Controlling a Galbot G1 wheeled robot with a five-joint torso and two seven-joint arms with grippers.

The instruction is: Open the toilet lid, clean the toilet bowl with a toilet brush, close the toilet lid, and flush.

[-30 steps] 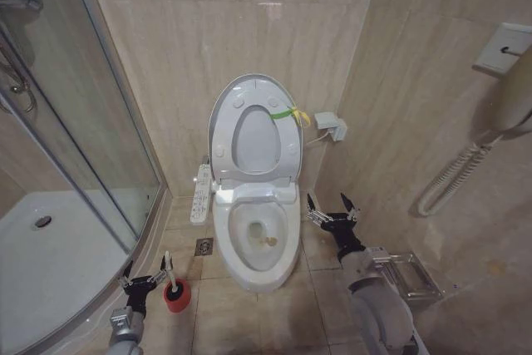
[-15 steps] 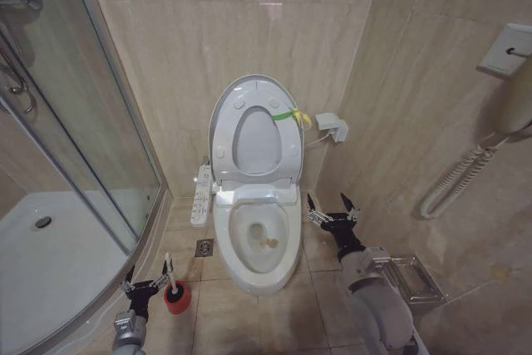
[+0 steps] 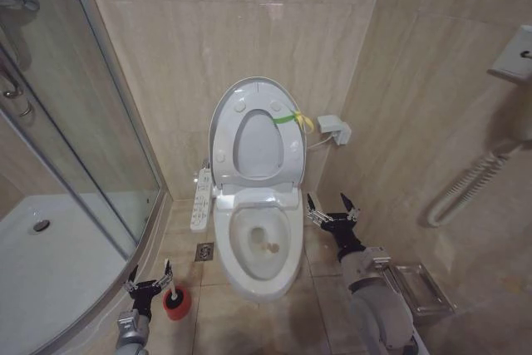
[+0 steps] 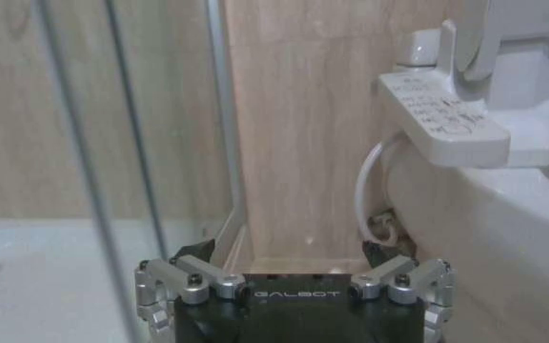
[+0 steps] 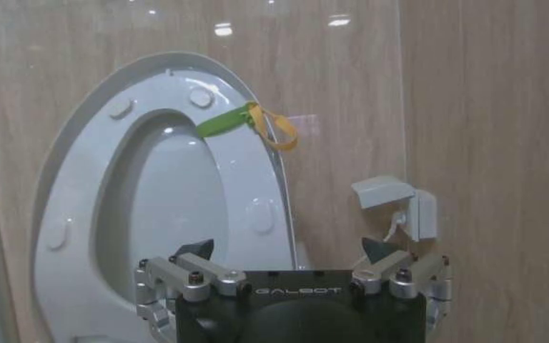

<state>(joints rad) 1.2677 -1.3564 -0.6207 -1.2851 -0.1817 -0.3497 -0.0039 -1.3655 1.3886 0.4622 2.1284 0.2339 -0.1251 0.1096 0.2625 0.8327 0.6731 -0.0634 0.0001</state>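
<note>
Now, with the toilet lid (image 3: 249, 135) already standing upright against the wall, the step in hand looks to be fetching the toilet brush (image 3: 169, 282). The left claw (image 3: 149, 282) is hanging low over the floor, released and with its fingers spread, just beside the brush, whose thin white handle is rising out of the red holder cup (image 3: 175, 303). To do this well, the claw should be centring on the handle above the cup, closing squarely on the thin stick so it does not twist, then lifting straight up so the cup is not tipped over. The glass shower door (image 3: 79, 114) is standing close on that side, so the arm needs to be staying clear of it.

The right claw (image 3: 332, 209) is waiting open beside the toilet bowl (image 3: 254, 243), touching nothing.

The brush is looking slim and far smaller than the toilet, its head sitting down in the cup and hard to make out. The lid is showing a smooth white oval with a yellow-green band (image 5: 246, 123) tied at its edge.
</note>
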